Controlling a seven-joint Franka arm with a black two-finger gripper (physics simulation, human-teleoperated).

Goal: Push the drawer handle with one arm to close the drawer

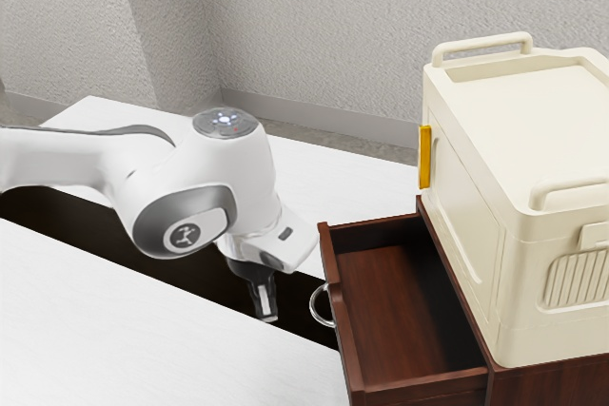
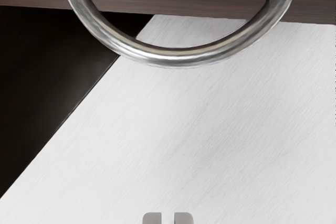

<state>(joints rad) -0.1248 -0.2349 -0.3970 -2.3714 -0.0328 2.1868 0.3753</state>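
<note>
Handle: The silver handle [image 2: 178, 57] is a round, bent bar. It is just ahead of the claw [image 1: 267, 317], near it but apart. It looks hard and smooth, so a claw tip might slip along it.
Drawer: The brown drawer [image 1: 385, 301] is open, on the far side of the handle from the claw. It looks like wood. I guess it is a bit heavy but will slide if pushed straight. A push to one side could make it stick.
Claw: It is narrow, with a thin gap between its two tips and nothing held in it.
Where to touch: No grab is needed. The middle of the bar, or the flat front just behind it, looks best for a push. Pushing at one end might twist the drawer.
Way to push: Away from the claw, into the chest [image 1: 538, 387]. The claw should first line up with the middle of the handle.
Edges: The drawer's front and side rims stand up past the handle. The big cream box [image 1: 466, 235] sits on the chest, farther off and higher than the claw, so the arm should stay low and not bump it.
Room: There is space between claw and handle. The white table [image 1: 114, 282] and a dark gap [image 1: 295, 303] lie below the claw, so it should not dip too far.
</note>
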